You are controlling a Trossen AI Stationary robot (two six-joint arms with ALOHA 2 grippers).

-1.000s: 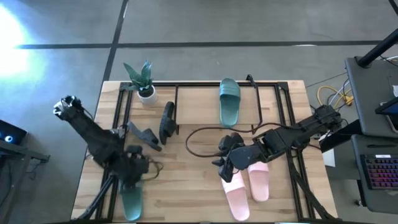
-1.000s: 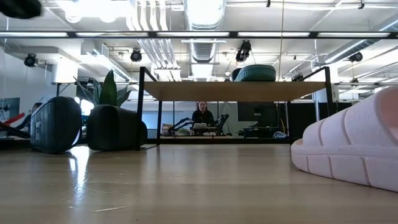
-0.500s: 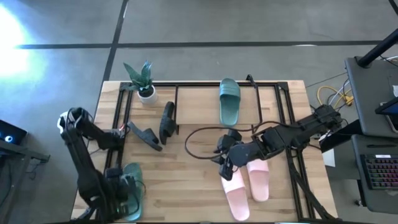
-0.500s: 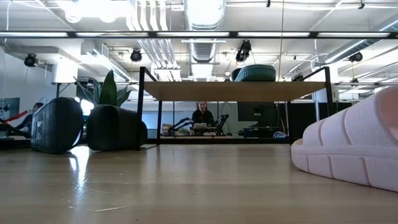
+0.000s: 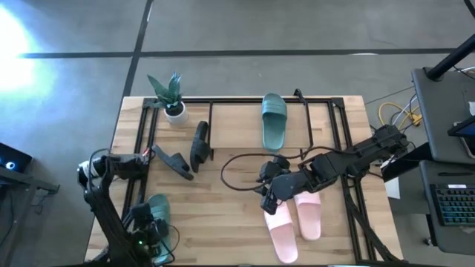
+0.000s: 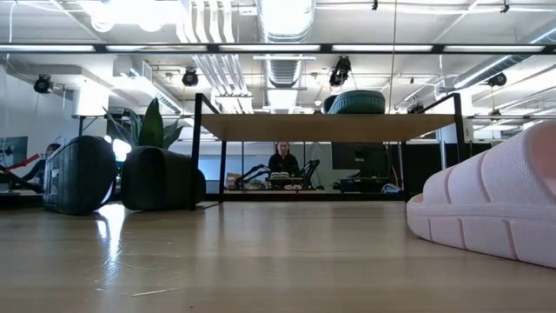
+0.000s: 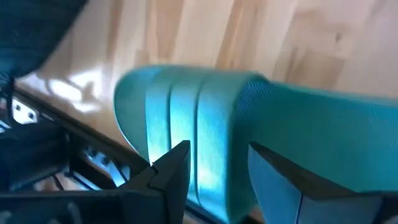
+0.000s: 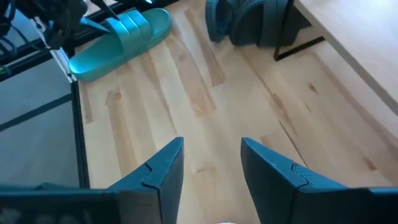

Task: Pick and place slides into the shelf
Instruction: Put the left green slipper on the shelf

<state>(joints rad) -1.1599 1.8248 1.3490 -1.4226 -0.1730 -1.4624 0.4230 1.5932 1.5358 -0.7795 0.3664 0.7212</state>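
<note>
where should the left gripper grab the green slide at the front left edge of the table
Probably by the wide strap. In the left wrist view the left gripper is open with its fingers either side of the ribbed strap of the green slide, which arches up off the sole. The slide lies flat at the table's front left edge, so coming from above and closing across the strap looks best.
</note>
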